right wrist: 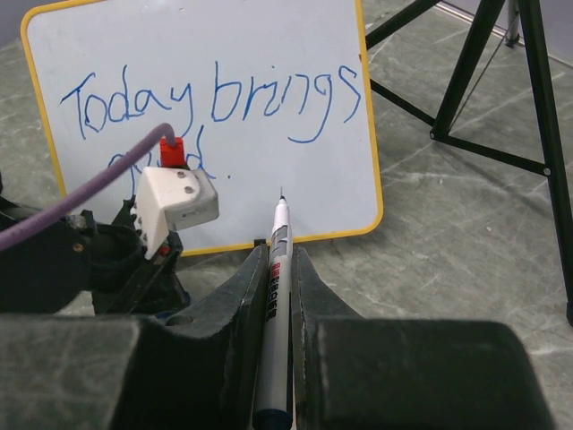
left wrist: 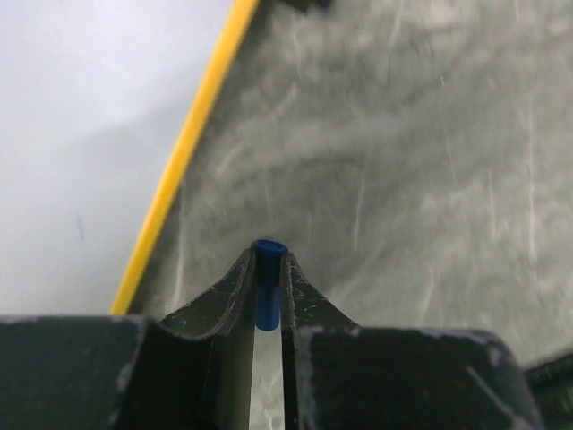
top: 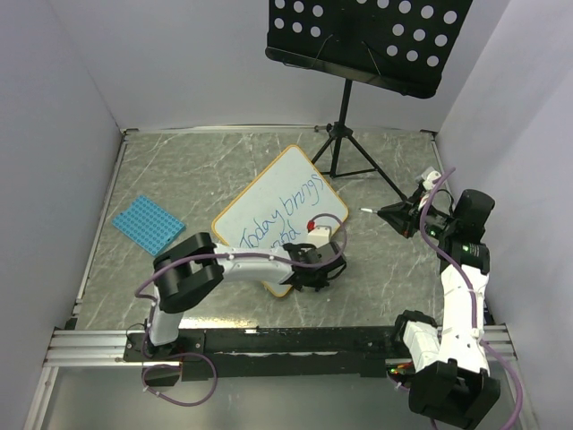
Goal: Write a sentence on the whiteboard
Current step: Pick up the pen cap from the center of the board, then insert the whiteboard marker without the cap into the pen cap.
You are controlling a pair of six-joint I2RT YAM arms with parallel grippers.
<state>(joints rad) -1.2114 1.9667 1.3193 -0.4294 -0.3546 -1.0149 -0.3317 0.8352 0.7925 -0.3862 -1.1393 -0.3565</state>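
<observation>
The whiteboard [top: 288, 172] stands near the middle of the worktop [top: 197, 170], turned at an angle, its yellow frame all round. The sentence [right wrist: 215, 103] is in blue on its face: "Today brings" on the upper line, and a lower line partly hidden behind the left arm's white wrist camera [right wrist: 176, 199].

The left hand [left wrist: 269, 260] sits low at the whiteboard's near edge, just off the frame and over bare worktop. Its fingers are pressed together on a small blue cap [left wrist: 268, 300], whose end pokes out beyond the tips.

The right hand [right wrist: 279, 258] is well apart from the whiteboard, off its right side and facing the written face. It pinches a pen [right wrist: 280, 228] lengthwise between its fingers. The fine tip points at the whiteboard's lower edge and is clear of the surface.

A black perforated stand [top: 358, 36] rises behind the whiteboard, its tripod legs just past the far right corner. A blue tray [top: 148, 224] lies flat to the whiteboard's left.
</observation>
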